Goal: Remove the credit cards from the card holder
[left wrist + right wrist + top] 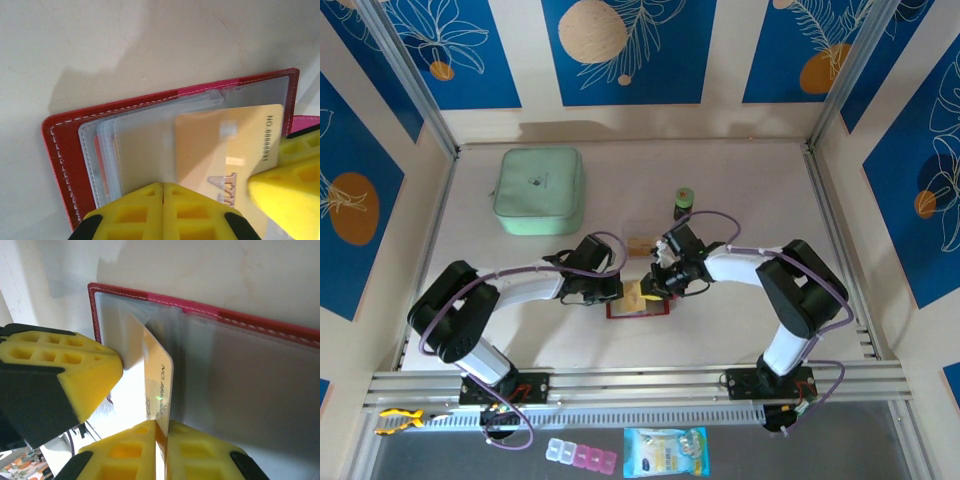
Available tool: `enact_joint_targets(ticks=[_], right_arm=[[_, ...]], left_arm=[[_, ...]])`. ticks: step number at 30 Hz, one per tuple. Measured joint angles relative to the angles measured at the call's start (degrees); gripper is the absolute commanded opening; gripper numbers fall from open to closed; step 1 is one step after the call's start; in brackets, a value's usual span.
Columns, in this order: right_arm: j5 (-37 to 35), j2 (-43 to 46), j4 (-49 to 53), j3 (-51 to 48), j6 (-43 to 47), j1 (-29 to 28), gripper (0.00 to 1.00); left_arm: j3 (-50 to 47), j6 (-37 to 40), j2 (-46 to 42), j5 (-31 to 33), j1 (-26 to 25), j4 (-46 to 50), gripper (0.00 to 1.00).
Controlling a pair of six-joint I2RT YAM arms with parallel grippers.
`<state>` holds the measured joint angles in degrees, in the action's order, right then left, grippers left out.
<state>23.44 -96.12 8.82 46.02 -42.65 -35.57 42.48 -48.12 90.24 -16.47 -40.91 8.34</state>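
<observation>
Your right gripper (161, 434) is closing on the exposed end of a tan-yellow card (225, 145), its yellow fingers still slightly apart on either side of it. Your left gripper (163, 195) is pressed together with nothing visibly between its fingers, the tips bearing down on the clear sleeves (142, 145). On the table (750, 190), the mint-green pouch (539, 190) lies at 10 o'clock from centre, well apart from the work. The card holder (640, 310) lies open and flat at 6 o'clock from centre, between the two grippers, and a second tan card (640, 245) lies loose just beyond it at 12 o'clock. The card between the right fingers stands partway out of its sleeve, its free end toward 3 o'clock in the left wrist view. Expect it to be light, thin and stiff, with a glossy face that could slip through the pads. The sleeve film looks soft and is likely to cling and lift with the card. Take hold at the free end, square across the edge, and draw the card along its own plane while the left fingers pin the holder. A twist would probably buckle the sleeve rather than the card.
</observation>
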Motion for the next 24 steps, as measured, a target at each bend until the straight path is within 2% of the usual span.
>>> enact_joint_targets(ticks=[13,24], right_arm=[[-4.5,4.9,10.5,0.8,4.8,1.2,0.11],[-6.2,4.9,13.8,4.1,5.9,0.3,0.10]], left_arm=[[0.0,0.0,0.0,0.0,0.0,0.0,0.03],[-0.2,-0.9,-0.2,0.0,0.0,-0.3,0.05]])
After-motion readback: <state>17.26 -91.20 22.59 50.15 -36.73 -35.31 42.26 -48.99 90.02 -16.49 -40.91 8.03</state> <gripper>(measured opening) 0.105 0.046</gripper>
